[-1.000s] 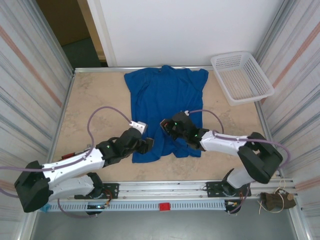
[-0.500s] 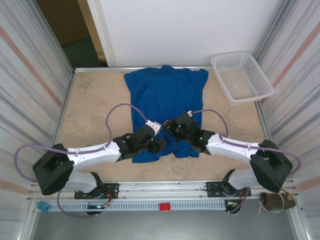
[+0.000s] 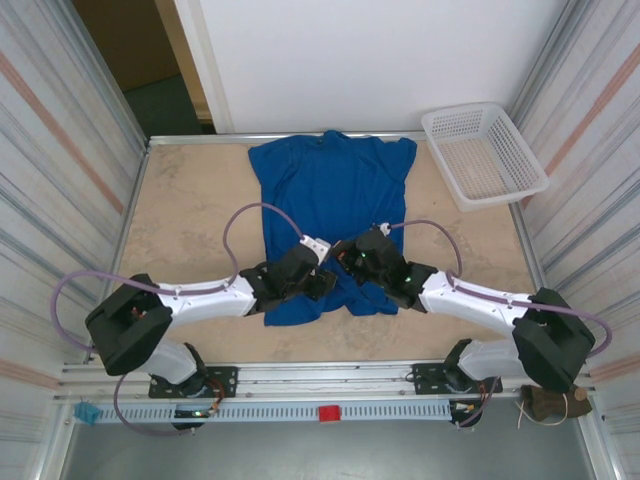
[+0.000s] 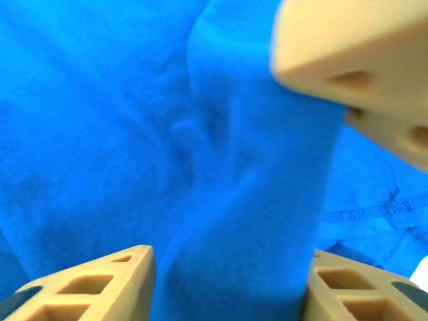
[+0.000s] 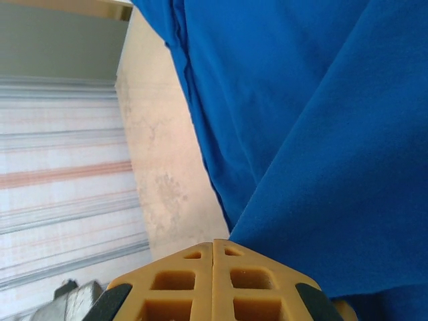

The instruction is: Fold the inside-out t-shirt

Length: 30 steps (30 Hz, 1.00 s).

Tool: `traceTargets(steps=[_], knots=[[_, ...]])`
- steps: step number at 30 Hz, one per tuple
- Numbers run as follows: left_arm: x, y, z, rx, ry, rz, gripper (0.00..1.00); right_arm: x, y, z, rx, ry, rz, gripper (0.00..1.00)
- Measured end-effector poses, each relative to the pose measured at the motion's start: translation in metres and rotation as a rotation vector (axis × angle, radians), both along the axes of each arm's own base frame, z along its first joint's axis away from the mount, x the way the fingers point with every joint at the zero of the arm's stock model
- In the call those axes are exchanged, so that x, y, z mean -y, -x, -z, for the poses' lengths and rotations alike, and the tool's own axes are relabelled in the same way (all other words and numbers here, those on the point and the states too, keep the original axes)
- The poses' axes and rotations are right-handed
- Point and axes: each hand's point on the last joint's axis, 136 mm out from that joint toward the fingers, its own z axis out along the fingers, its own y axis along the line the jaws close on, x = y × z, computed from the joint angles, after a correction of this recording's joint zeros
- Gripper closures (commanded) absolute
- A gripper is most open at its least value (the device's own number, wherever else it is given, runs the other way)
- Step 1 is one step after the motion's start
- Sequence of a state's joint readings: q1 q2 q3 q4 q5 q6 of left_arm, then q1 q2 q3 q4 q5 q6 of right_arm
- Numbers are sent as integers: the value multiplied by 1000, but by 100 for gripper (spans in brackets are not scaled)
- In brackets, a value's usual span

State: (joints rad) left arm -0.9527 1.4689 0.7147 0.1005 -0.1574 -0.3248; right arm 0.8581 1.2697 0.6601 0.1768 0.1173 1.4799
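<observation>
Your largest surface is the beige, stone-patterned table (image 3: 190, 200). On it the royal-blue soft cloth short-sleeved t-shirt (image 3: 330, 190) lies spread flat down the middle. Its collar is at the far edge and its hem is nearest the arm bases. Only plain blue cloth shows, with no print in sight. The white plastic lattice basket (image 3: 483, 155) sits in the far right corner, well apart from the t-shirt and not needed here.

Both arms reach in over the lower half of the t-shirt and meet near its middle. Your right gripper (image 5: 212, 267) is clenched, its two tan fingers pressed together. A fold of blue cloth runs out from their tips, so I judge it has a pinch of the t-shirt. Your left gripper (image 4: 227, 294) has its jaws apart on either side of a raised ridge of the same cloth, just beside the right one. I cannot tell whether its pads press the ridge yet.

You seem to be at the grasping step, taking the lower cloth before anything has been turned or folded over. Next, close the left jaws fully on the ridge and check that it holds. Then lift both hands together and evenly. A one-sided pull would likely drag the flat upper half out of shape.
</observation>
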Motion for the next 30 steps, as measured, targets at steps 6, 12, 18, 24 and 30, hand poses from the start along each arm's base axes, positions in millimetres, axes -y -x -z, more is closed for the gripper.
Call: traceTargets(steps=[6,12,18,24,30], knots=[[1,-5,11,-13,-14,-9,83,5,0,-1,4,8,14,100],[5,-6,2,-20,-19,5,100,12,6,-9,16,8,15,68],[22,-14,-64,9,51,24,100,32,39,-46,125,-36,-18,83],[32,-12,-103,-9,76,60,100,32,82,-26,158,-6,-113,100],[32,0,-111,-68,59,101,100,17,90,21,161,116,-145,100]])
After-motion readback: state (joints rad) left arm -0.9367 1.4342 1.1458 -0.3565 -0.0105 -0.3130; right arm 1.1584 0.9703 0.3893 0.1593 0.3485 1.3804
